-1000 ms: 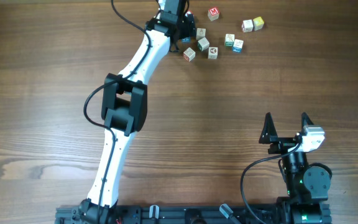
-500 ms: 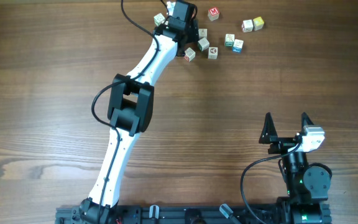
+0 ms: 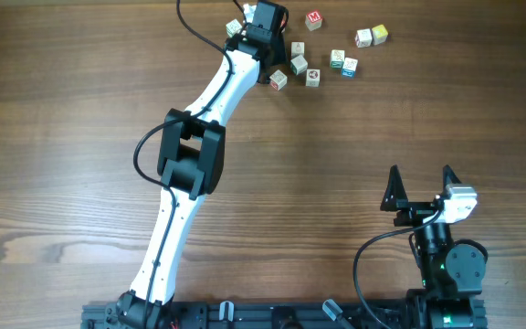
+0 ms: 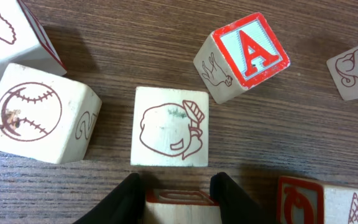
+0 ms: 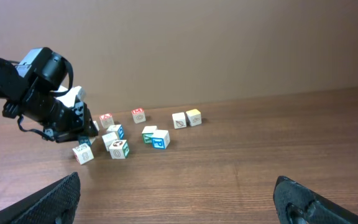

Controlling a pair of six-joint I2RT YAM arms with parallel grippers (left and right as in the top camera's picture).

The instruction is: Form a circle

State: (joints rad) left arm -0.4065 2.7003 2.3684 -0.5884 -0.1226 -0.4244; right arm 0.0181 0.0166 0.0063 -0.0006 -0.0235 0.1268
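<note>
And the left gripper (image 4: 176, 182) pinches a red-rimmed cube (image 4: 180, 200) at the far side of the table (image 3: 62, 137); no ring, the cubes (image 3: 312, 78) lie scattered in a loose band running left-right; right gripper (image 3: 421, 175) spread wide, nearside

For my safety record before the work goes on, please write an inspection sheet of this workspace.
Surface: wooden table, bare brown grain.
Job's things: lettered cubes lie scattered at the far side; no ring formed.
Clutter: nothing seen.
Hands: left hand shut on a cube among the group; right hand open, near its base, far from them.
Cables: a black cable loops off the left arm, another off the right arm.
Surroundings: plain brown wall behind the table.
</note>
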